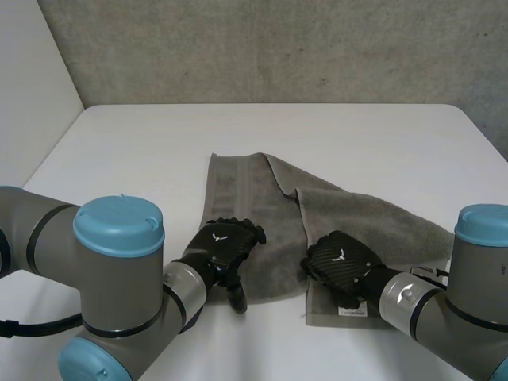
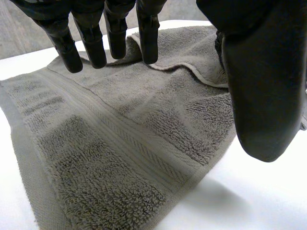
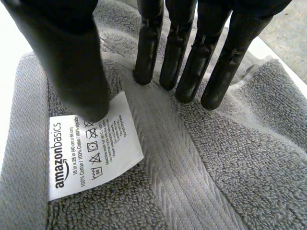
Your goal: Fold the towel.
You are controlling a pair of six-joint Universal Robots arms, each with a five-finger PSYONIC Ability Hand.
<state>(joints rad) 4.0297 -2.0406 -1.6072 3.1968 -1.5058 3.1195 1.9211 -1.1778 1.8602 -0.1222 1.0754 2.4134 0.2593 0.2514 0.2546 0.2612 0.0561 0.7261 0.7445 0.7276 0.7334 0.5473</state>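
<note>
Grey terry towel (image 1: 262,208) lies rumpled and partly doubled over itself near the middle of a white table (image 1: 151,151). One banded end reaches toward the far side, and another layer spreads off to the robot's right.

The left hand (image 1: 225,244) sits at the towel's near left edge. Its fingers (image 2: 91,40) are straight and slightly spread over the pile, though whether they touch it cannot be told. Its thumb (image 2: 264,86) is held apart over the bare table just beside the hem, so the hand is open and grips nothing. Beyond those fingertips, the edge of an upper layer crosses the cloth.

The right hand (image 1: 340,260) rests on the towel's near right end, close to the corner. Its fingers (image 3: 146,52) are straight, with the tips pressed down on the woven band. Its thumb (image 3: 72,62) comes down at a corner of a white care label (image 3: 91,148) printed "amazonbasics". Nothing is curled round the cloth.

The two hands are near each other, with a strip of towel between them. The left arm (image 1: 119,238) and right arm (image 1: 476,254), grey with light-blue caps, frame the table's near side. Behind the table stands a rough grey wall (image 1: 278,48), with a plain pale wall (image 1: 32,71) at the robot's left.
</note>
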